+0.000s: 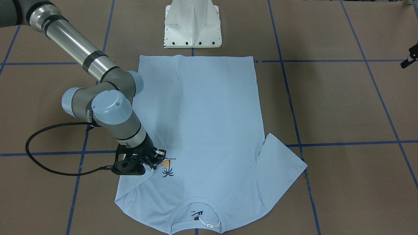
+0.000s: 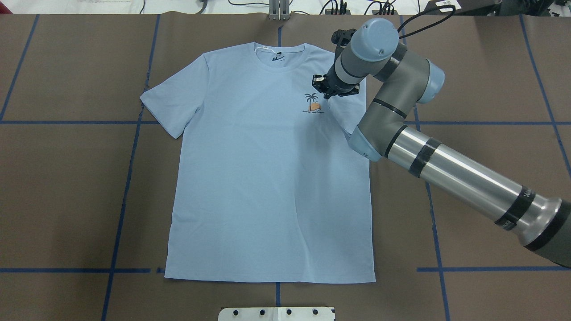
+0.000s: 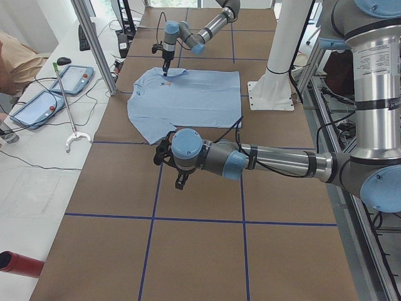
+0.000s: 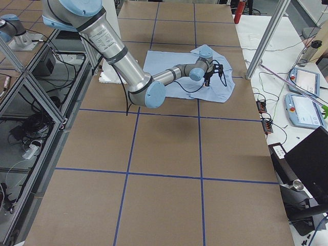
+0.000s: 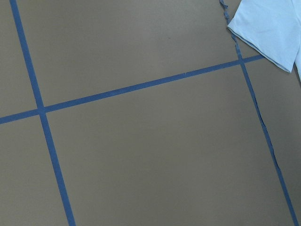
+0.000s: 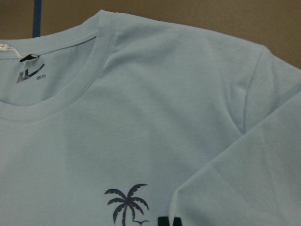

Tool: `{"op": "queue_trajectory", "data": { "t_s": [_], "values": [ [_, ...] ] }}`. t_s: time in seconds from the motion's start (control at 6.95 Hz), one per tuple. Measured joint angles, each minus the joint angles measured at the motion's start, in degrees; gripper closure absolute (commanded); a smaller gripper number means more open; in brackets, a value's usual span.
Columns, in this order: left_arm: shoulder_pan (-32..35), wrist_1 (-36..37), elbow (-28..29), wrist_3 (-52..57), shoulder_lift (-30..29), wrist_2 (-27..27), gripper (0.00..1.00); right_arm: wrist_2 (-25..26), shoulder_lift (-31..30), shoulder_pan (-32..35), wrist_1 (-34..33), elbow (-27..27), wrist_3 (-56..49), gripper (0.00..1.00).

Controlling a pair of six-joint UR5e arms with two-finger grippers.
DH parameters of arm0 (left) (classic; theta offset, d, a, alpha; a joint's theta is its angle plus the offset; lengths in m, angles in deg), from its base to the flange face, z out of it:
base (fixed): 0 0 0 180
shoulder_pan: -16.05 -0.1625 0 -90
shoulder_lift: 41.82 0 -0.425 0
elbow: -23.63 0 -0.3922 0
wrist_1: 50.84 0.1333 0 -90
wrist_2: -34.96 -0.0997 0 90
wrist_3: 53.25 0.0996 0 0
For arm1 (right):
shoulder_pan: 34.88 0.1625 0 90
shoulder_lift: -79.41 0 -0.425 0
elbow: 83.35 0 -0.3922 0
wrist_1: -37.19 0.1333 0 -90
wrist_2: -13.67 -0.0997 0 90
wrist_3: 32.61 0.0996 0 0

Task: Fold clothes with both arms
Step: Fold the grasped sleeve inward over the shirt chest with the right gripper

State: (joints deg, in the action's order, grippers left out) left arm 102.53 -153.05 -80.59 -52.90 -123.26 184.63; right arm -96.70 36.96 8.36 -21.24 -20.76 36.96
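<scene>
Light blue short-sleeved T-shirt [image 2: 267,178] lies flat at the centre of the brown taped table [image 2: 67,178], collar toward the operators' edge. Right gripper [image 1: 156,163] meets the in-folded sleeve [image 6: 263,188] beside the palm-tree chest print [image 2: 313,103], presumably to narrow the shirt; whether it grips cannot be told. Left gripper [image 1: 410,57] hovers off-cloth, opening indiscernible.

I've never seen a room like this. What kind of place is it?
Probably a robot lab: the right arm reaches over a T-shirt on a table gridded with blue tape, and control tablets sit alongside.
</scene>
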Motion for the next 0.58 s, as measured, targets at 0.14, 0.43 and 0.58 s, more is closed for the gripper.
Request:
{"op": "queue_trajectory", "data": {
  "t_s": [0.14, 0.43, 0.58],
  "values": [
    [-0.01, 0.0, 0.1, 0.0, -0.17, -0.06, 0.0, 2.04, 1.58, -1.46, 0.0, -0.96, 0.5, 0.0],
    [-0.07, -0.4, 1.38, -0.31, -1.91, -0.4, 0.0, 5.0, 3.17, -3.15, 0.09, -1.17, 0.55, 0.0],
    [-0.08, -1.43, 3.99, -1.47, -4.71, -0.53, 0.0, 5.38, 3.47, -3.41, 0.07, 0.16, 1.1, 0.0]
  ]
}}
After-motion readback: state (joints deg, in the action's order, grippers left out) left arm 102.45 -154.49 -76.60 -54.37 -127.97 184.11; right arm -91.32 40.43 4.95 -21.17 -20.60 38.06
